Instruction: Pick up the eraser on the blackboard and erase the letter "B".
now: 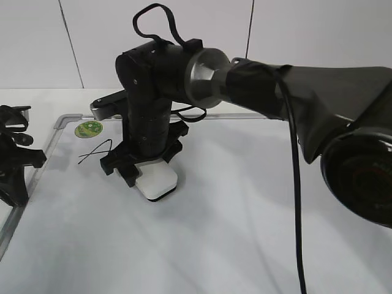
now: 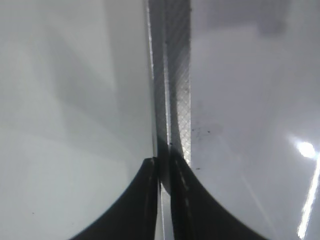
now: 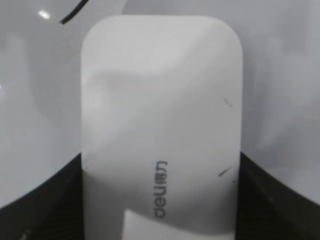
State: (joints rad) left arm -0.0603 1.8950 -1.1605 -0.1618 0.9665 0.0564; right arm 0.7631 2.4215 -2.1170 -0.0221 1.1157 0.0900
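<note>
White plastic eraser [image 1: 157,180], rounded-rectangle, grey print on top: gripped at both long sides by the right gripper [image 1: 142,164], whose dark fingers [image 3: 40,200] pressed against its flanks in the right wrist view; it sat flat on, or just above, the whiteboard [image 1: 233,214], contact not determinable. Pick-up step judged done. Black marker strokes [image 1: 95,151] lay at 9 o'clock of the eraser, just beside the gripper; whether they belonged to the letter "B" could not be told, most of the lettering being hidden behind the arm. Erasing judged unfinished at best. Green sticker [image 1: 89,128] sat at 10 o'clock, near the frame. Left gripper [image 2: 161,165]: pressed on the board's grey frame edge [image 2: 172,75], steadying the board, fingers nearly together, holding nothing.
</note>
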